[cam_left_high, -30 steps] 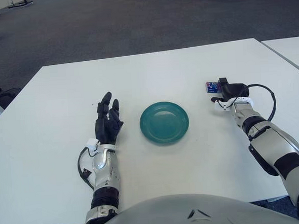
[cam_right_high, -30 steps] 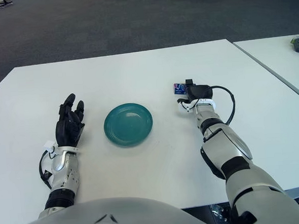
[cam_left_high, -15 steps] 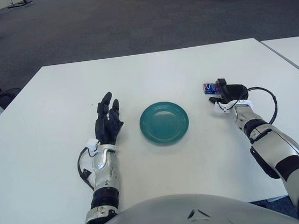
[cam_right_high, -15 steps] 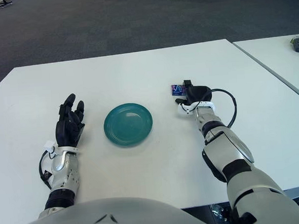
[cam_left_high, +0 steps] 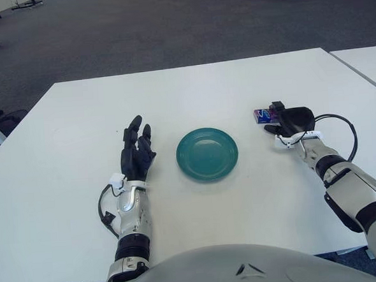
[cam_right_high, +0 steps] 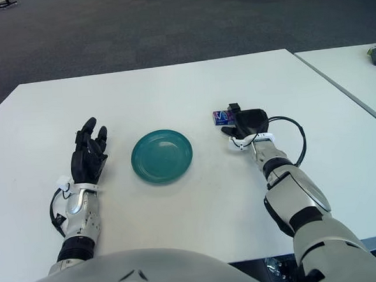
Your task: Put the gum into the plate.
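one white table (cam_left_high: pixel 235 80), the largest item i log, its near edge cut off by the robot's own torso at the bottom of both views. one second white table (cam_left_high: pixel 368 63) at far right, only a corner showing; a small object on it in the right eye view is too cropped for me to name. one teal plate (cam_left_high: pixel 207 154), round, nothing in it, between the two hands. one left hand (cam_left_high: pixel 136 155), black, fingers spread and pointing away, holding nothing, just left of the plate. one right hand (cam_left_high: pixel 287 121), well right of the plate, curled over the gum (cam_left_high: pixel 263 115); its fingers close on the pack's right end, though i cannot tell whether the pack is lifted or touching the table. only the pack's blue left portion shows; lettering illegible.
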Controlling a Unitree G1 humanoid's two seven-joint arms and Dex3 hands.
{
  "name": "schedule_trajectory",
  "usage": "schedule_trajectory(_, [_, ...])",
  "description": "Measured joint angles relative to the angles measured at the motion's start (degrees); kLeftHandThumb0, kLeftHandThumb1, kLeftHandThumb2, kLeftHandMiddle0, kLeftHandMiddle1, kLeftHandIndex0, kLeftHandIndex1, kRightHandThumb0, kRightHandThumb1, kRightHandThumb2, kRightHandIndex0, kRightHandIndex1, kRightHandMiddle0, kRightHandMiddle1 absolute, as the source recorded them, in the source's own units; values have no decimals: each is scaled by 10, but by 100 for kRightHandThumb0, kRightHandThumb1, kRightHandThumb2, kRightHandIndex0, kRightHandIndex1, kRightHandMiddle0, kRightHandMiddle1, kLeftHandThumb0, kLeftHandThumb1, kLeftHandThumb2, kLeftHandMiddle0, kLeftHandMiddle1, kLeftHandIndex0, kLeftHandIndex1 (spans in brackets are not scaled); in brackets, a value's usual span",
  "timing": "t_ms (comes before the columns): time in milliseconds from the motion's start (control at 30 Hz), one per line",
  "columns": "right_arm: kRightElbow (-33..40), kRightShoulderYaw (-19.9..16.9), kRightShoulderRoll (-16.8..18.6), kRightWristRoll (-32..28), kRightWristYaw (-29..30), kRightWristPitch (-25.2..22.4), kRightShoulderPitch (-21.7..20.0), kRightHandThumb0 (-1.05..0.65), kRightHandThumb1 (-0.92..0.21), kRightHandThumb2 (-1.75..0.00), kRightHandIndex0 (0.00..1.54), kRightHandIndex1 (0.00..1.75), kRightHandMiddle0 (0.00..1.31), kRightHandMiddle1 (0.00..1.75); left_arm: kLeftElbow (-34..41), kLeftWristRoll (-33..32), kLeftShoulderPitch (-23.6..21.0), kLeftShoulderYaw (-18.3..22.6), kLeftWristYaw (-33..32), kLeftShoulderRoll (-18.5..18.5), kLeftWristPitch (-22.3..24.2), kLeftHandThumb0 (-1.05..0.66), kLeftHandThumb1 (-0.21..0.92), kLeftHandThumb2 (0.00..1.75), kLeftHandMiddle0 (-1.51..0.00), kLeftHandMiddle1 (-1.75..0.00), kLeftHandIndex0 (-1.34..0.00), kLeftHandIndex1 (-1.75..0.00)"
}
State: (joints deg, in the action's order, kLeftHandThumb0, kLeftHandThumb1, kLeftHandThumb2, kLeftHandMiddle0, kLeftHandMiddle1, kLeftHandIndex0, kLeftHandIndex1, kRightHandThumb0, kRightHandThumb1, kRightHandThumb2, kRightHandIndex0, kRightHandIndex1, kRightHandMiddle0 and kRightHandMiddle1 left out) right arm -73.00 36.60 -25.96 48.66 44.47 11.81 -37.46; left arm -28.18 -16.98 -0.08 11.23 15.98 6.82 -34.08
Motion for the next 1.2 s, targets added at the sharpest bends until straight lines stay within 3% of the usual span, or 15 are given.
schedule_trajectory(300, [35, 9, -29, 17, 22, 5, 0, -45, -89, -71, 121, 175, 88, 175, -14, 3, -13, 0, 0, 0, 0, -78, 92, 81, -32, 0, 0, -72])
schedule_trajectory(900, [55, 15, -47, 26, 0, 4, 0, -46, -86, -75, 117, 175, 85, 175, -22, 6, -17, 0, -2, 3, -2, -78, 92, 81, -31, 0, 0, -73])
schedule_trajectory(1200, [72, 26, -63, 29, -10, 14, 2, -47, -85, -74, 121, 175, 93, 175, -22, 5, -17, 0, -4, 4, -4, -79, 92, 81, -33, -1, 0, -74])
